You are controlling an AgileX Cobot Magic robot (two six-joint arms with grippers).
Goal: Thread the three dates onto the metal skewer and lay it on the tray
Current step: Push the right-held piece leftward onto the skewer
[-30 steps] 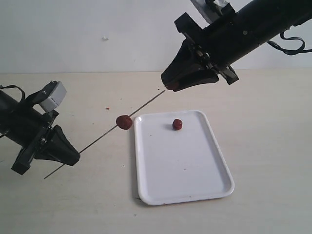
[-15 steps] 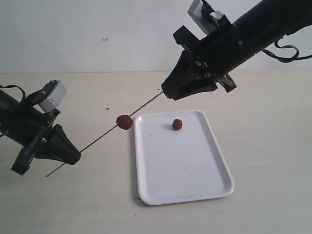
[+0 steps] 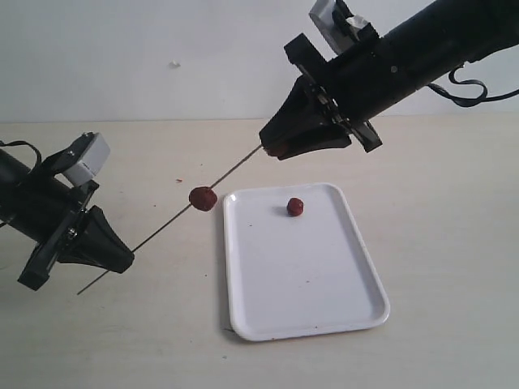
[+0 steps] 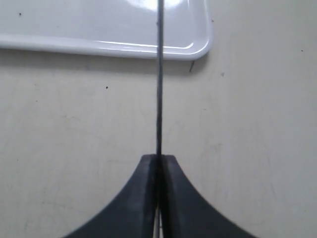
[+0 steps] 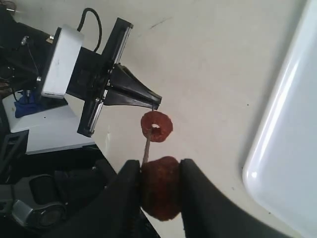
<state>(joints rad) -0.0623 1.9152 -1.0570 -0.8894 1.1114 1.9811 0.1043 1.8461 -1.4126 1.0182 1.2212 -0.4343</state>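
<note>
My left gripper [image 3: 122, 258] [image 4: 159, 157] is shut on the thin metal skewer [image 3: 166, 228] [image 4: 159, 79], holding it slanted above the table. One date [image 3: 202, 198] [image 5: 156, 126] sits threaded partway along the rod. My right gripper [image 3: 274, 148] [image 5: 159, 171] is shut on a second date [image 5: 160, 188] at the skewer's far tip; the rod [image 5: 146, 148] meets that date's edge. A third date [image 3: 295, 207] lies on the white tray [image 3: 324, 316] [image 4: 99, 47] near its far rim.
The tray lies on a pale tabletop, to the right of the skewer. A white wall runs along the table's far edge. In the right wrist view, cables and a white stand lie beyond the table's edge.
My right gripper with its date has moved left along the line of the skewer onto its tip. The threaded date and the skewer have shifted slightly up and left. The left arm is still.
</note>
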